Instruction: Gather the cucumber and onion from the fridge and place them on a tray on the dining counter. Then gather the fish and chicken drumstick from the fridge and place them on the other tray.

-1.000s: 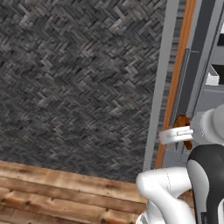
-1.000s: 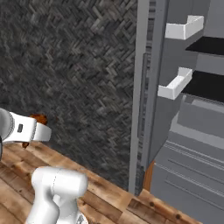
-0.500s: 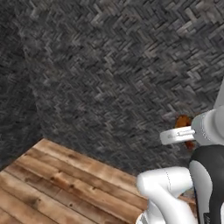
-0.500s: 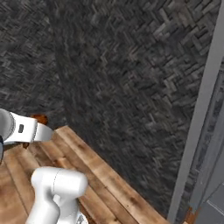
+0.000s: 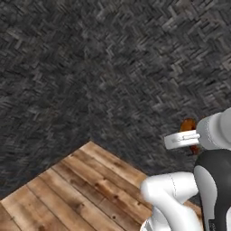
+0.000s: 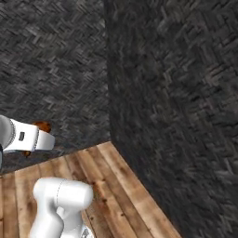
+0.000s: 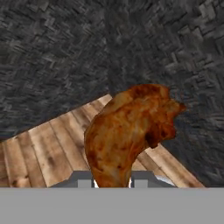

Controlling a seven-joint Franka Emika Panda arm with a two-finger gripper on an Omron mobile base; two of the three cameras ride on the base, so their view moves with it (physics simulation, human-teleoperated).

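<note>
Our fingers [image 7: 113, 183] are clamped nearly closed on the chicken drumstick [image 7: 131, 133], narrow end pinched, fat end sticking out ahead. We face a corner of dark herringbone walls [image 6: 176, 93] over wooden floor [image 5: 85, 189]. Drumstick hangs clear of both walls, floor below open.

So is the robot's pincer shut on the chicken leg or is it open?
Shut on it: the chicken drumstick rises from between the pincer tips, off the floor.

Rough woven wall [image 5: 90, 67], matt plank floor [image 5: 81, 189] (wood)
</note>
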